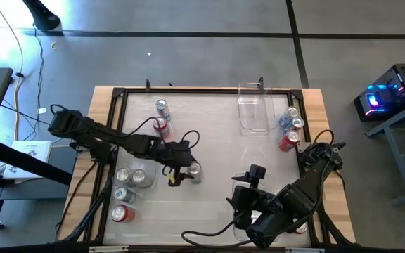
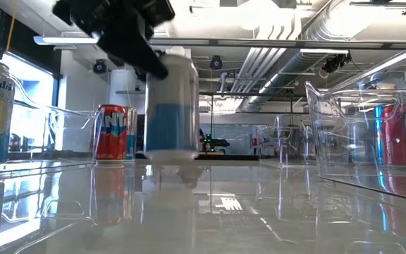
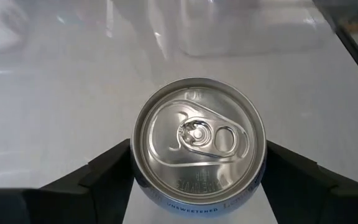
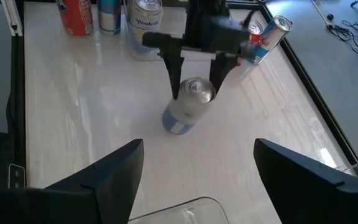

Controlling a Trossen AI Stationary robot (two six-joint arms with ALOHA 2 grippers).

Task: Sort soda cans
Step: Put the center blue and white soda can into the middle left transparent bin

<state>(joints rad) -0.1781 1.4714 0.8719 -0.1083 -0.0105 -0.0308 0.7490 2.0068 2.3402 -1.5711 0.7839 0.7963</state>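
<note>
While cans already stand grouped at the table's left (image 1: pixel 129 186) and far right (image 1: pixel 290 130), the left gripper (image 1: pixel 186 169) straddles a silver-and-blue soda can (image 1: pixel 194 171) upright mid-table, its fingers (image 4: pixel 178 78) flanking the can's top; whether they have bitten yet is hard to call. Two red-and-blue cans (image 1: pixel 162 118) wait behind it, so the sort looks about half done. A clear plastic bin (image 1: pixel 256 107) sits toward the back rail. At right, the right gripper (image 1: pixel 248 190) idles, jaws apart, with bare tabletop between the arms.
</note>
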